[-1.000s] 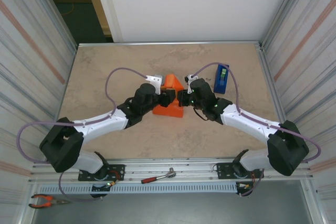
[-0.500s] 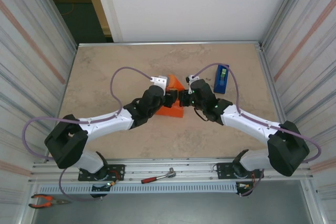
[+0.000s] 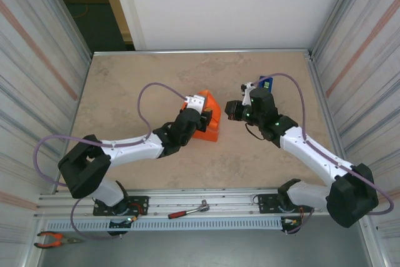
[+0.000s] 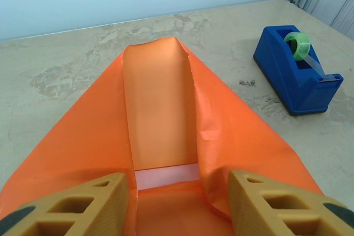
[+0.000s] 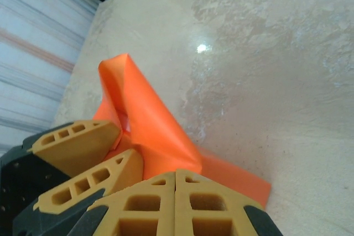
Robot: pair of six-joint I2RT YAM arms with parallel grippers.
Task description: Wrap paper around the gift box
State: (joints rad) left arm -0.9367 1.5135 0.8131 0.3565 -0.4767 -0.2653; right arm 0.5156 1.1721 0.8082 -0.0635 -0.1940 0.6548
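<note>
The orange paper [image 3: 210,128] is folded up around the gift box, of which a pale pink strip [image 4: 166,176] shows in the left wrist view. There the paper [image 4: 160,109] rises in a tent beyond the box. My left gripper [image 3: 204,117] [image 4: 178,205] is closed partway around the wrapped box, with paper against both inner finger faces. My right gripper [image 3: 230,110] [image 5: 176,192] is shut on nothing and hangs just right of the paper [image 5: 149,120], clear of it. The left fingers [image 5: 77,142] show beside it there.
A blue tape dispenser [image 3: 266,84] [image 4: 296,75] stands at the back right, partly behind the right arm. A ratchet wrench [image 3: 187,211] lies on the front rail and pliers [image 3: 53,239] at the near left. Striped curtains close both sides.
The right gripper has drawn back to the right, away from the paper and toward the tape dispenser. The left gripper has turned at the package.
</note>
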